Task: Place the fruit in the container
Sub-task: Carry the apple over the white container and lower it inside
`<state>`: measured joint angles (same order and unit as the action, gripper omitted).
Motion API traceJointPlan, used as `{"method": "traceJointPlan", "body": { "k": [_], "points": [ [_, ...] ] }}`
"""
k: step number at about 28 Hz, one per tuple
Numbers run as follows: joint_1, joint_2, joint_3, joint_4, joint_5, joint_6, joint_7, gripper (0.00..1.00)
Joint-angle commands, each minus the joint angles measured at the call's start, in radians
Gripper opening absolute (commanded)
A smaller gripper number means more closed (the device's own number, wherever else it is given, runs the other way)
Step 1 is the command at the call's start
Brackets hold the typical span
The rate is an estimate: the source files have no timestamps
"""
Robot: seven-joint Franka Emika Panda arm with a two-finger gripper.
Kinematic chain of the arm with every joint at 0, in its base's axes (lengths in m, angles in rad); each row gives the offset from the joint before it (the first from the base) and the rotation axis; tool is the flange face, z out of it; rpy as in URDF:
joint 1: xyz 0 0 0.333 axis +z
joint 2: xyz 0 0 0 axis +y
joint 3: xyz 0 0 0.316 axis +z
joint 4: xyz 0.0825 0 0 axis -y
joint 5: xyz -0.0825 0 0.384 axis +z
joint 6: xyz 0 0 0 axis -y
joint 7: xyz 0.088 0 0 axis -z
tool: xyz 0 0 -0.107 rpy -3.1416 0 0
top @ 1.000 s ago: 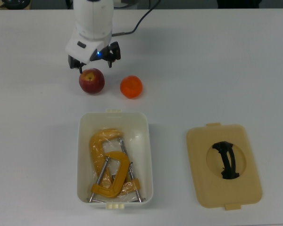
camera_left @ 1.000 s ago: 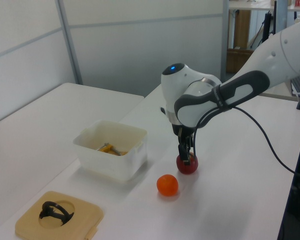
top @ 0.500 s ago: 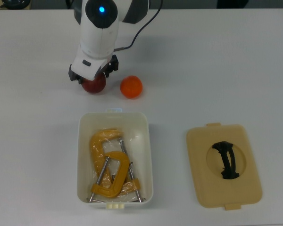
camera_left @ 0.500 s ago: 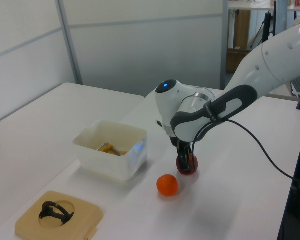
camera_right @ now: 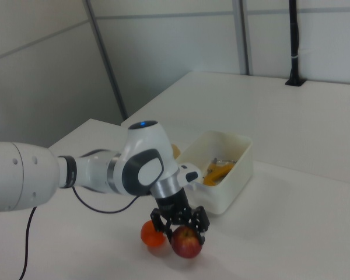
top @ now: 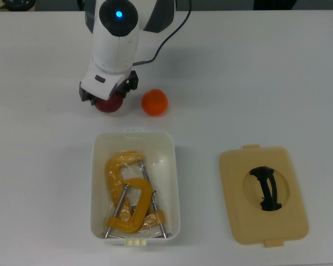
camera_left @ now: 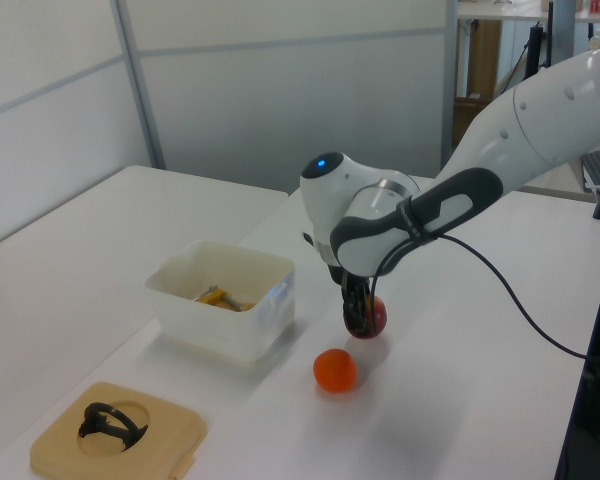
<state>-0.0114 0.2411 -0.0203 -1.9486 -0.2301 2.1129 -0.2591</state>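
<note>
My gripper [top: 108, 95] is shut on the dark red apple [top: 111, 105], which hangs a little above the table [camera_left: 376, 316] [camera_right: 188, 245]. In the top view the arm's hand covers most of the apple. The orange [top: 154, 102] rests on the table just to the top view's right of the apple, and it also shows in the side views [camera_left: 334, 370] [camera_right: 151, 234]. The white container [top: 94, 183] stands below both fruits in the top view, with yellow C-clamps [top: 127, 194] inside.
A beige lid [top: 238, 221] with a black handle lies to the top view's right of the container. The arm's black cable [camera_left: 520, 300] trails across the table behind the arm. A wall and a post stand beyond the table.
The gripper dropped over the apple, shut on it and raised it off the table, shifting slightly toward the container. The orange, container and lid stayed put.
</note>
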Motion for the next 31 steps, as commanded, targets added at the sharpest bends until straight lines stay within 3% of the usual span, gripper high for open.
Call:
{"method": "traceJointPlan", "body": {
  "k": [1,3,6,7,11,16,18,19,21,26,31],
  "points": [
    [-0.001,0.006,-0.006,0.198,0.129,-0.16,-0.003,0.03],
    [-0.001,0.004,-0.013,0.267,0.216,-0.171,0.006,0.04],
    [-0.007,0.006,-0.013,0.318,0.264,-0.16,0.044,0.09],
    [-0.012,0.013,-0.015,0.342,0.282,-0.151,0.082,0.16],
    [-0.018,0.053,-0.01,0.387,0.311,-0.03,0.159,0.16],
    [-0.01,0.121,-0.004,0.385,0.301,0.206,0.273,0.19],
    [-0.009,0.139,-0.004,0.384,0.295,0.242,0.291,0.29],
    [-0.009,0.139,-0.004,0.385,0.293,0.242,0.293,0.43],
    [-0.009,0.139,-0.004,0.384,0.29,0.242,0.293,0.98],
    [-0.009,0.107,-0.003,0.379,0.293,0.196,0.293,1.0],
    [-0.012,0.044,-0.003,0.375,0.29,-0.029,0.221,1.0]
  ]
}}
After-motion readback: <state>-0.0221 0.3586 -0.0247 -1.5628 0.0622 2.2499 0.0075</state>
